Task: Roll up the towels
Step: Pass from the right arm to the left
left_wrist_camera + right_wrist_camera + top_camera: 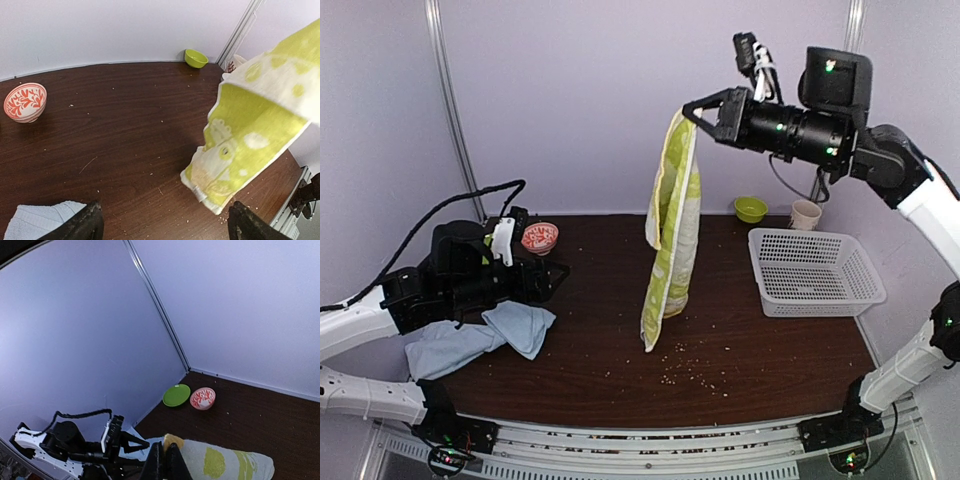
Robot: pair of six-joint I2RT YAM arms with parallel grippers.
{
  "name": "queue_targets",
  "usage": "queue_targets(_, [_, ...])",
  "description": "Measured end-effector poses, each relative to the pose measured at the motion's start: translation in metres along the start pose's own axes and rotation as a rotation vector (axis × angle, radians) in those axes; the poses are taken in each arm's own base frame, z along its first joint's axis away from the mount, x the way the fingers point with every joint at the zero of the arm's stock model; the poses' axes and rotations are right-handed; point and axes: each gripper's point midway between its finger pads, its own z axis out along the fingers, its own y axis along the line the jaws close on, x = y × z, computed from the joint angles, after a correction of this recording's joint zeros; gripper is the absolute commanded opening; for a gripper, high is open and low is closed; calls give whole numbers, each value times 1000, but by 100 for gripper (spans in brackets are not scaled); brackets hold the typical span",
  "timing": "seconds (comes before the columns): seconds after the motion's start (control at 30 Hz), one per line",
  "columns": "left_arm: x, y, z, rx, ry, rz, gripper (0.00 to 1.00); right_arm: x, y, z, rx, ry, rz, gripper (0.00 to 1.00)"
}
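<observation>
Right claw [688, 107] clamps the lime-green towel [672, 230] high above the desk [600, 335]; left claw [163, 220] gapes wide, well above it.

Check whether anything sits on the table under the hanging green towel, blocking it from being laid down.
Nothing visible does. Below the green towel the table holds only crumbs; the basket stands apart to its right.
</observation>
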Motion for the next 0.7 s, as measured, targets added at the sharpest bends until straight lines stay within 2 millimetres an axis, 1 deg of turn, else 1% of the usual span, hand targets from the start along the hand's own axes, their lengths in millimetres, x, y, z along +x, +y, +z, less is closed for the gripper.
queue_targets(0.1, [0, 0, 0, -1, -1, 17, 88, 66, -25, 23, 54, 152, -17, 0])
queue_targets(0.17, [0, 0, 0, -2, -1, 32, 88, 109, -41, 33, 84, 253, -24, 0])
queue_targets(0.23, [-2, 0, -1, -1, -3, 47, 88, 140, -50, 36, 95, 329, -28, 0])
queue_targets(0.27, [-3, -1, -1, 1, -7, 56, 88, 151, -53, 36, 94, 358, -31, 0])
queue_targets(0.3, [-6, -2, -2, 3, -12, 66, 88, 158, -53, 36, 90, 379, -34, 0])
queue_targets(0.33, [-8, -3, -3, 7, -17, 75, 88, 162, -52, 36, 80, 389, -37, 0])
queue_targets(0.47, [-20, -15, -8, 59, -46, 114, 88, 160, -39, 35, 12, 384, -42, 0])
queue_targets(0.6, [-35, -42, -13, 177, -67, 167, 89, 164, -25, 34, -79, 396, -40, 0])
queue_targets(0.7, [-47, -70, -13, 280, -66, 226, 89, 170, -15, 33, -138, 416, -34, 0])
